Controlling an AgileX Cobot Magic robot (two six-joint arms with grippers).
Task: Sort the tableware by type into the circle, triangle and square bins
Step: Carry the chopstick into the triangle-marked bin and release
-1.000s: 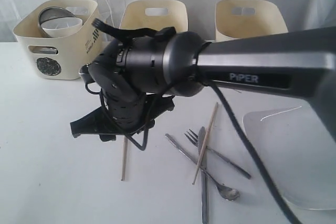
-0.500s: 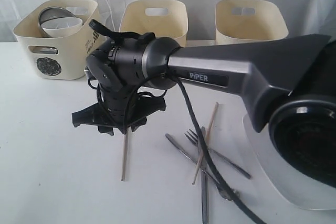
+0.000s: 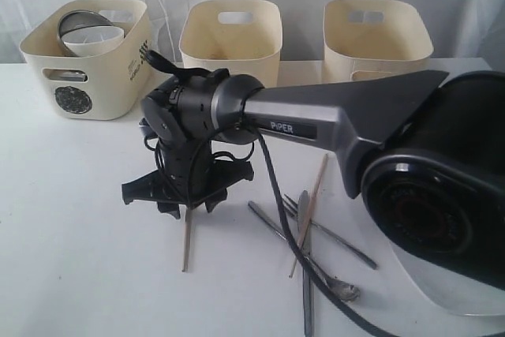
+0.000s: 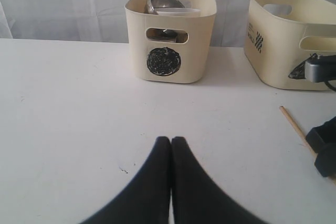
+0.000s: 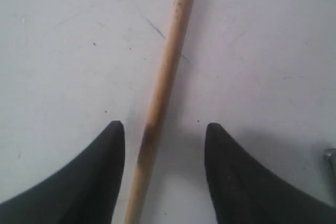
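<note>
**As the right gripper (image 3: 189, 206) straddles a chopstick (image 3: 186, 246), the left gripper (image 4: 170, 140) sits closed**

While the right arm reaches across from the right edge of the exterior view, we see its gripper pointing down at the white table (image 3: 71, 258), left of centre. Jaws are about half open. In the right wrist view the chopstick (image 5: 168, 61) runs between the two fingertips (image 5: 114, 129), closer to one of them. We can't tell if it touches that one. Nothing is gripped.

The left gripper's jaws are pressed together with nothing between them, high over bare table.

Where the rest is, going by the exterior view:
- circle bin (image 3: 87, 76): upper left, black circle on its front, with the steel bowl (image 3: 79, 21) and white bowl (image 3: 99, 37) inside. Some steel shows through the handle cut-out, but we can't tell which item it is.
- middle bin (image 3: 229, 37): top centre. We can't see inside it or read its mark.
- right bin (image 3: 377, 33): upper right, same story.
- second chopstick (image 3: 312, 203): lower centre, lying across the cutlery pile.
- fork (image 3: 347, 249), knife (image 3: 306, 305) and spoon (image 3: 345, 293): crossed over each other, lower centre-right, partly behind the arm's cable.
- plate (image 3: 442, 299): lower right, mostly hidden by the arm's base. Only an edge shows.
</note>
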